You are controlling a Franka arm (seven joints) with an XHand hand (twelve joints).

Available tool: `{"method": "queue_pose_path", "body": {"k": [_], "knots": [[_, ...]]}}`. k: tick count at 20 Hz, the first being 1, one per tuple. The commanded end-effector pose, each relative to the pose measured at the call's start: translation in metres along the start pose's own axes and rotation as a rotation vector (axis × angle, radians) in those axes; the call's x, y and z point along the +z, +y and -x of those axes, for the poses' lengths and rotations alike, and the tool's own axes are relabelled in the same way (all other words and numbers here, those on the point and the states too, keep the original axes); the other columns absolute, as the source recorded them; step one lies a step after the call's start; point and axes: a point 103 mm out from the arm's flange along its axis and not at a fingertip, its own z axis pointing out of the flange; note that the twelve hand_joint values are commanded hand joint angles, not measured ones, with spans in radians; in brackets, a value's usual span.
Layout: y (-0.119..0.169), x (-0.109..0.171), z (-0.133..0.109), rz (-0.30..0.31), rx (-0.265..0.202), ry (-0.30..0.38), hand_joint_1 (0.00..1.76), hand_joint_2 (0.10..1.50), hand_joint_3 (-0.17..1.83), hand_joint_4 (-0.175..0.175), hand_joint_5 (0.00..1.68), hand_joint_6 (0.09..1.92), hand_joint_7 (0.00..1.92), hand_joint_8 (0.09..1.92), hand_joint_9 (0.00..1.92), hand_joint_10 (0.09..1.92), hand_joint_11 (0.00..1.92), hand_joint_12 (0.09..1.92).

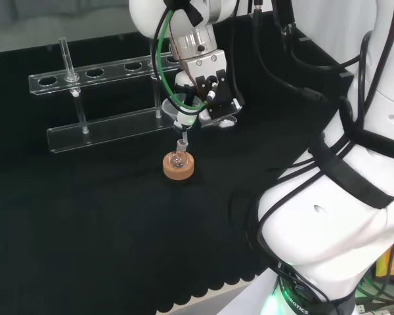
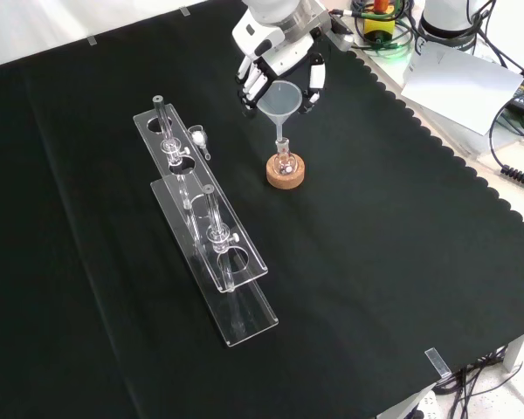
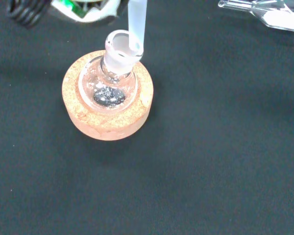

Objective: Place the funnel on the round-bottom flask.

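Hand grips the funnel by its cone; stem hangs upright, tip at the flask mouth, ready to seat.

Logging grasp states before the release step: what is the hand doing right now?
Hand: shut on the funnel, whose stem is at the round-bottom flask mouth.

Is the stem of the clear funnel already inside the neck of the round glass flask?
Just entering: funnel stem tip meets round glass flask mouth rim; depth cannot tell.
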Motion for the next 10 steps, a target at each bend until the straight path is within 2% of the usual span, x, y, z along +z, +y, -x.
{"method": "queue_pose_path", "body": {"k": [1,10], "knots": [[0.0046,0.0028,-0.0010,-0.014,-0.002,0.005,0.91,0.81,0.74,-0.020,0.62,0.82,0.45,0.66,0.91,0.45,0.55,1.31],[0.0034,-0.0004,-0.0004,-0.007,-0.005,0.008,0.91,0.81,0.74,-0.020,0.62,0.82,0.45,0.66,0.91,0.45,0.55,1.31]]}}
